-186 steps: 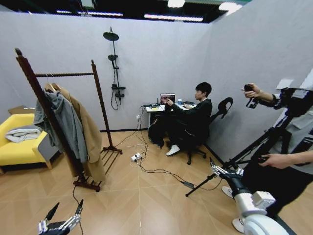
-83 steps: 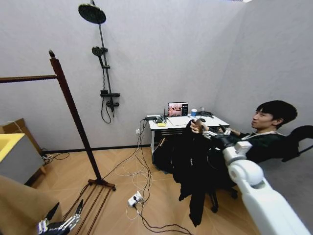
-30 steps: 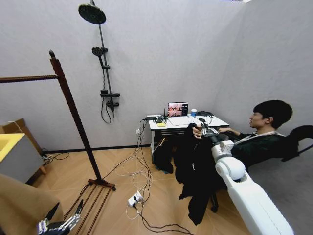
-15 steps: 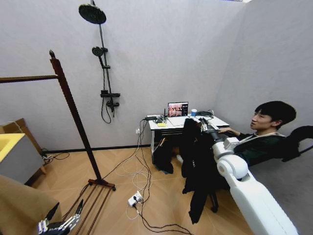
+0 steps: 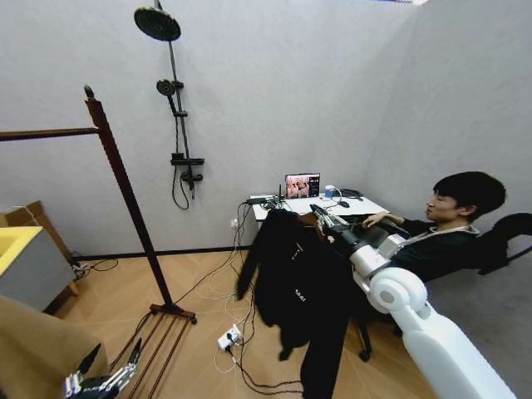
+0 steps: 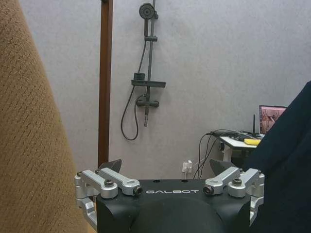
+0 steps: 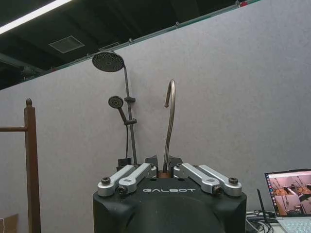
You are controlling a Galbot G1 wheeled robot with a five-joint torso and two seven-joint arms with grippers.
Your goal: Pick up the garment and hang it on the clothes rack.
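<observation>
now | right gripper jaws pinched on hanger hook, black garment hanging | left gripper low, jaws apart, empty | keep hook upright, carry left to clothes rack bar

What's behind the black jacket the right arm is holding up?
Behind the black jacket, the white desk with its open laptop shows above it. The jacket covers the desk's underside and most of the seated person's legs.
</observation>
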